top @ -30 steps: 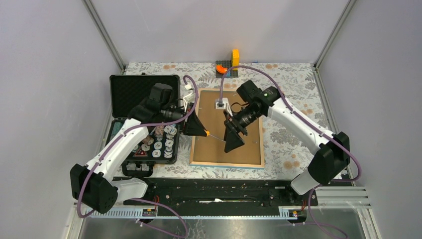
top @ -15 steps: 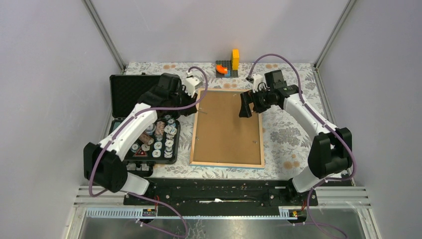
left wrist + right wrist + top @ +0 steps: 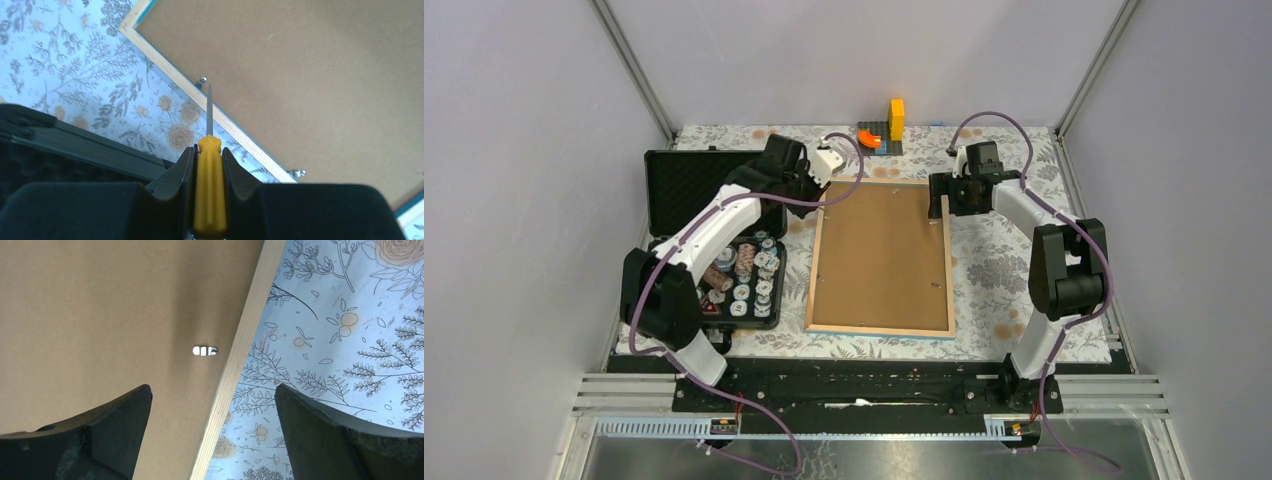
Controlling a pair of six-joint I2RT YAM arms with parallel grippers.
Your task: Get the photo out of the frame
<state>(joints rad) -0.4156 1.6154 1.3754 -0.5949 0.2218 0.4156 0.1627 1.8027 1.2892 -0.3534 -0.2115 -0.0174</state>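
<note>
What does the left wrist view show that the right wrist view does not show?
Only the left wrist view shows the yellow screwdriver clamped between the left fingers, its tip near a metal clip at the rim of the frame, and the black case. Only the right wrist view shows the right fingers, spread open over a single metal tab. Both show the frame's brown back, its pale wooden rim and the floral tablecloth.

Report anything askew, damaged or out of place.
Nothing stands out. The frame lies flat, back up, board seated in its rim. The left gripper holds a yellow screwdriver; the right gripper hovers open over the frame's edge.
</note>
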